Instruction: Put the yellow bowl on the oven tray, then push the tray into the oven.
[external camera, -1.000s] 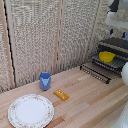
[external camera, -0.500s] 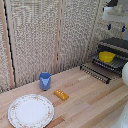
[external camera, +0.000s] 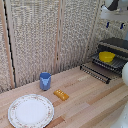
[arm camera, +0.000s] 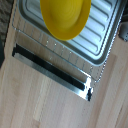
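Your wrist view shows only the yellow dish [arm camera: 65, 17] on the baking sheet [arm camera: 102, 35]; the exterior view adds the oven [external camera: 116, 44] and the grabber [external camera: 114, 24], jaws apart.

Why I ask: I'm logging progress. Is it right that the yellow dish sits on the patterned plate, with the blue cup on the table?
Not quite. The yellow dish sits on the baking sheet at the oven, as the exterior view shows. The blue cup is on the table.
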Controlling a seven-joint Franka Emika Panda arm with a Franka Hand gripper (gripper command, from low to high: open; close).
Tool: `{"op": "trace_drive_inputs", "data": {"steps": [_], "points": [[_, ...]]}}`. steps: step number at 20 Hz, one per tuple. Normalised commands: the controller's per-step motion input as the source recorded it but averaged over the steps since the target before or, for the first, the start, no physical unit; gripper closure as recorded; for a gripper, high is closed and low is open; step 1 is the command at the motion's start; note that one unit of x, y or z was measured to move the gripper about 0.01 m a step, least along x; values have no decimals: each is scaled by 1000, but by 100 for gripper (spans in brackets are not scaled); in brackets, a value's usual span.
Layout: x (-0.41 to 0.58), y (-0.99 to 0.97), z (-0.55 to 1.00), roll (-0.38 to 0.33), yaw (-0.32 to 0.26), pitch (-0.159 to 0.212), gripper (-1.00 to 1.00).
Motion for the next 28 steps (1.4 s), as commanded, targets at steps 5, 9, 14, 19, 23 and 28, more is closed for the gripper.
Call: {"op": "trace_drive_inputs", "data": {"steps": [5, 9, 14, 19, 23, 28], "points": [[-5, 191, 38, -301, 135, 191, -100], [-16, 300, 7, -286, 93, 244, -100], [-18, 397, 15, -264, 69, 269, -100], [-11, 459, 62, -237, 80, 262, -100], [0, 363, 6, -267, 108, 225, -100], [-30, 142, -82, -334, 139, 192, -100]]}}
